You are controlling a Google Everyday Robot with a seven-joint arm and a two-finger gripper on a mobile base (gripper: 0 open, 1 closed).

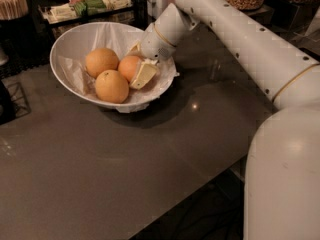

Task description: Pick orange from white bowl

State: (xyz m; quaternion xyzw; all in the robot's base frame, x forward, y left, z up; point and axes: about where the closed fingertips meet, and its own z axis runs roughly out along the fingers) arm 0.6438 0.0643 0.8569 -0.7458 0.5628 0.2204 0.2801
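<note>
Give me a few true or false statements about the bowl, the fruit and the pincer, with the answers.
1. The white bowl holds three round fruits. True.
2. The pincer is inside the bowl, at the orange. True.
3. The bowl stands on a white tablecloth. False: it stands on a dark grey table.
4. The orange lies out on the table. False: it lies in the bowl, beside two paler fruits.
</note>
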